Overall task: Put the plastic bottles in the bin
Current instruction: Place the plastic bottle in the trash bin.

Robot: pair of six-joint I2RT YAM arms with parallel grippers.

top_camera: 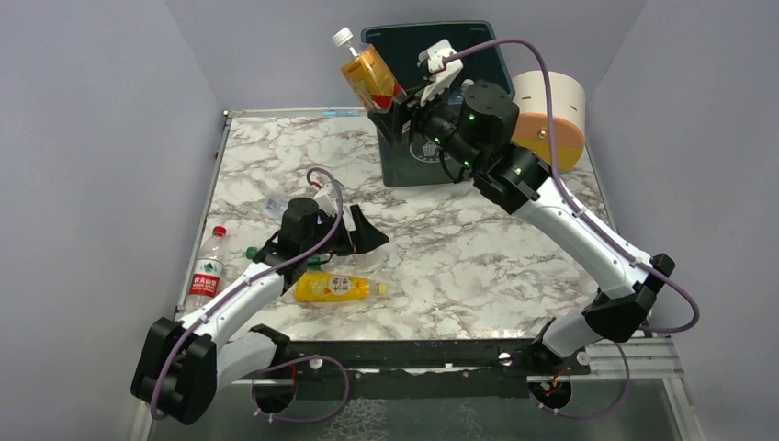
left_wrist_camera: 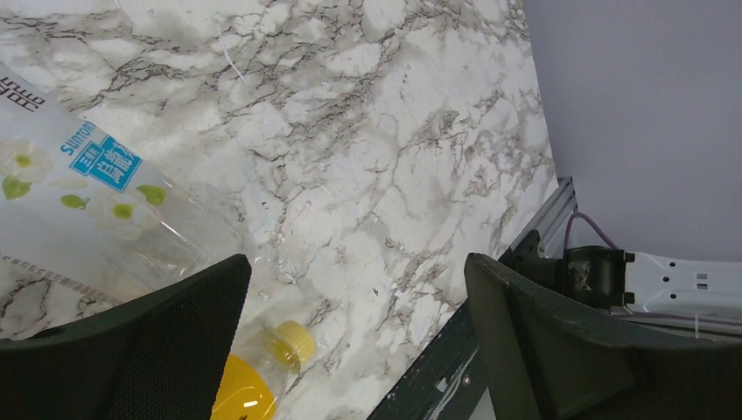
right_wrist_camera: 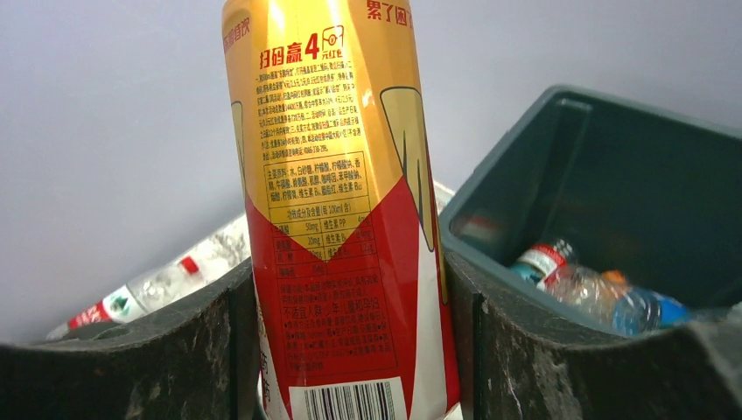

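Overhead, the right gripper [top_camera: 390, 99] is closed part-way round the red-gold bottle [top_camera: 370, 78], which hangs tilted just outside the bin's [top_camera: 487, 55] left rim. The left gripper [top_camera: 354, 234], well nearer than the bin, hangs beside a yellow bottle [top_camera: 333, 288].

Left wrist: its jaws stand wide, with nothing between them.

Right wrist: the jaws pinch the bottle's lower body. It looks light, thin-walled and glossy-slick, so a firm mid-body hold suits it.

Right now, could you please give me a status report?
Right hand shut on red-and-gold bottle, raised beside bin. Left hand open, low near yellow bottle. Nothing blocking.
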